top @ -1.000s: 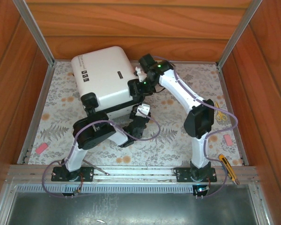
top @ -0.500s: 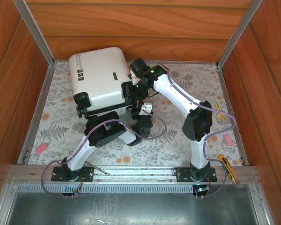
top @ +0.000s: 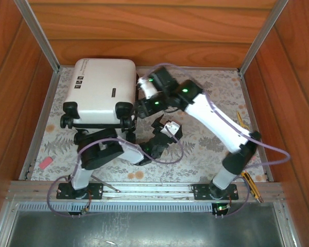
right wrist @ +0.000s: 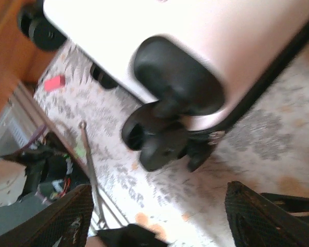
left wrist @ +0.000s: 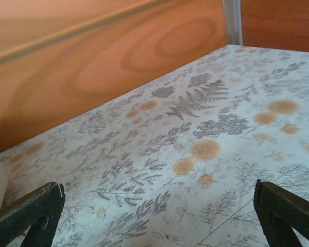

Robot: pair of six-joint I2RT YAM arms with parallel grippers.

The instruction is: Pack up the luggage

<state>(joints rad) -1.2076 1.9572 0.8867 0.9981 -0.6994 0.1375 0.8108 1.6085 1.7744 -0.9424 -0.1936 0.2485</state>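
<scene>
Luggage [top: 100,88] is lying closed at the far left of the floral-covered bench [top: 206,154], with wooden walls [top: 154,31] enclosing it. Skewed a second ago, it is now sitting square. The left gripper [left wrist: 154,203] and right gripper [right wrist: 159,216] are both standing open and empty.

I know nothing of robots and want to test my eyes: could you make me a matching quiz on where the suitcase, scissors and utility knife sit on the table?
Things:
1. white suitcase
2. yellow scissors
3. yellow utility knife

Places:
A. near right corner, beside the right arm's base
B. far left corner
C. right edge, about midway back

Pairs: 1-B, 2-C, 3-A
</scene>
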